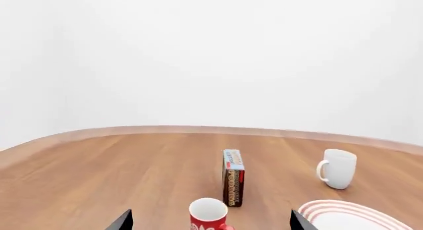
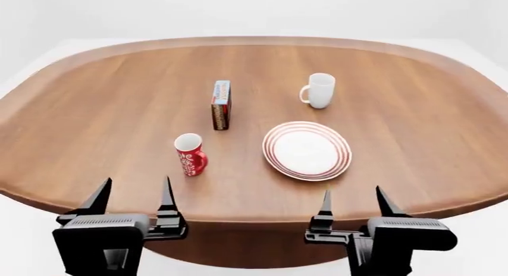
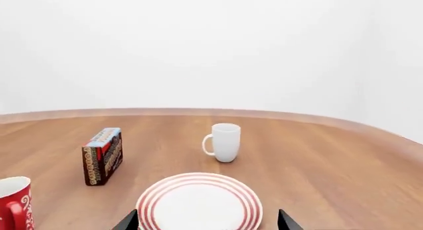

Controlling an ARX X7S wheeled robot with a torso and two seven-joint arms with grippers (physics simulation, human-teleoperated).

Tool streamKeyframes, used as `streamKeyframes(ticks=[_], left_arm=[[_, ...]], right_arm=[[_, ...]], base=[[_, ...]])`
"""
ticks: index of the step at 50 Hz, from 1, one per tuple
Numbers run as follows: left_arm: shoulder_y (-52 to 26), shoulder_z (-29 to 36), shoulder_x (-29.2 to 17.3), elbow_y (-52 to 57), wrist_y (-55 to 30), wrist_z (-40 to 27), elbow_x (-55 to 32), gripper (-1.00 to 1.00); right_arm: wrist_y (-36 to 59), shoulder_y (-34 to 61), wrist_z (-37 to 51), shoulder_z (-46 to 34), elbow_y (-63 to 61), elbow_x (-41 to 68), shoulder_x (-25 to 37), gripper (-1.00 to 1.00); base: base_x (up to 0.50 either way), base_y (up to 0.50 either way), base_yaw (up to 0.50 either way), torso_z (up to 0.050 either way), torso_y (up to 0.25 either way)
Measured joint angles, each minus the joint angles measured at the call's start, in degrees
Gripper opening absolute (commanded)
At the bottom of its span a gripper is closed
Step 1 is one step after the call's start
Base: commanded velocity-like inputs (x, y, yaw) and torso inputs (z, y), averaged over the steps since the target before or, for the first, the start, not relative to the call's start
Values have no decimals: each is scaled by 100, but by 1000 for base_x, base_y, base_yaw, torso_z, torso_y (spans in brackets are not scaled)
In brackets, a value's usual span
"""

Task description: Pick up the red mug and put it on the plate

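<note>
Small red patterned mug (image 2: 190, 154) upright on brown wooden tabletop (image 2: 103, 115), just left of round red-ringed white plate (image 2: 307, 150). Left gripper (image 2: 133, 195), right gripper (image 2: 353, 203): fingers wide, empty, short of tabletop's near edge, left lined up for reach.

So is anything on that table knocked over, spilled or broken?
Nothing stands out. The red mug and white mug stand upright, the plate lies flat and bare, and the small box stands on its edge. Both pincers, left and right, are open, short of the table.
</note>
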Motion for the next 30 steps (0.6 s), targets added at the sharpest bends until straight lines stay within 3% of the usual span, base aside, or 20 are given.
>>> streamKeyframes(ticks=[18,30], left_arm=[[34,14,-122,230,-76,-164,-97,100],[4,23,-182,301,-143,-266,-175,100]], right_arm=[[66,52,118,-247,71,-29,140,100],[361,557,-68,-439,373,134,227,100]], base=[[0,494,0,0,0],[3,0,0,0,0]])
